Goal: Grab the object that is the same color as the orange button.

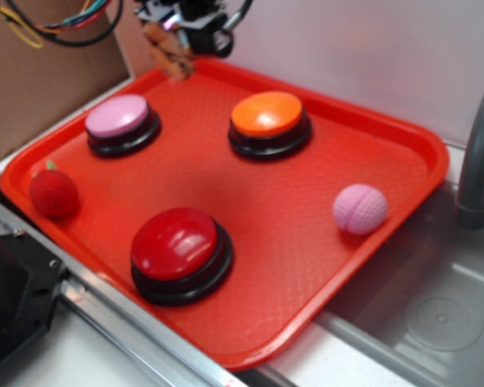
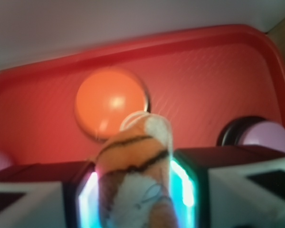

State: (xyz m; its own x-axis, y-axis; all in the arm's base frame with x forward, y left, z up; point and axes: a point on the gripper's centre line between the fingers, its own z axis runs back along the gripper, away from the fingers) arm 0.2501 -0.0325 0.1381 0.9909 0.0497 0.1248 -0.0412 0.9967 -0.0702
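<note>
A small plush tiger, orange with black stripes and white patches, is the object; it is clamped between my gripper's two lit fingers in the wrist view. From the exterior view the tiger hangs under the gripper above the far edge of the red tray, clear of its surface. The orange button with its glossy dome and black base stands on the tray to the right of and nearer than the gripper. In the wrist view the orange button lies below and beyond the tiger.
A pink-topped button, a red-topped button, a red strawberry-like ball and a pink dimpled ball share the tray. A grey faucet and a metal sink lie at the right. Cardboard stands at the back left.
</note>
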